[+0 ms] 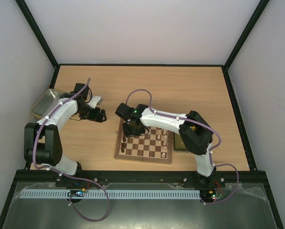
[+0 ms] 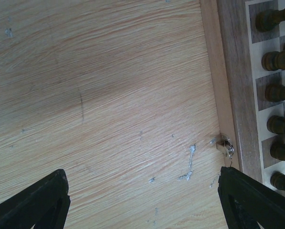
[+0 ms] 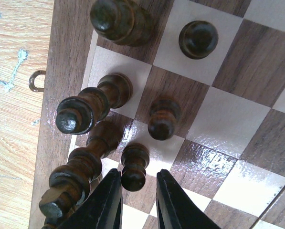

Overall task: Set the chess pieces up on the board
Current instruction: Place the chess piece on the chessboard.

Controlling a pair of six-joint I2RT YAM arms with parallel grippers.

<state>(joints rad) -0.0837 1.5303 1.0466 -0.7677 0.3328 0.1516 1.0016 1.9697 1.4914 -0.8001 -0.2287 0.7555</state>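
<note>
The board [image 1: 143, 159] lies at the table's middle front. Dark chess pieces [image 1: 125, 142] stand along its left side and pale ones [image 1: 165, 141] on its right. My right gripper [image 1: 132, 129] is low over the board's left part. In the right wrist view [image 3: 138, 183] its jaws are slightly open around the head of a standing dark pawn [image 3: 134, 167]; the left finger is close to the head and a gap shows on the right. Taller dark pieces [image 3: 80, 112] crowd its left. My left gripper [image 1: 100, 115] is wide open and empty [image 2: 143, 191] over bare table beside the board's left edge [image 2: 237, 71].
A grey metal tray [image 1: 43, 103] sits at the far left of the table. A yellowish tray [image 1: 180, 144] lies right of the board, partly under my right arm. A small metal latch [image 2: 226, 145] sticks out of the board's edge. White walls enclose the table.
</note>
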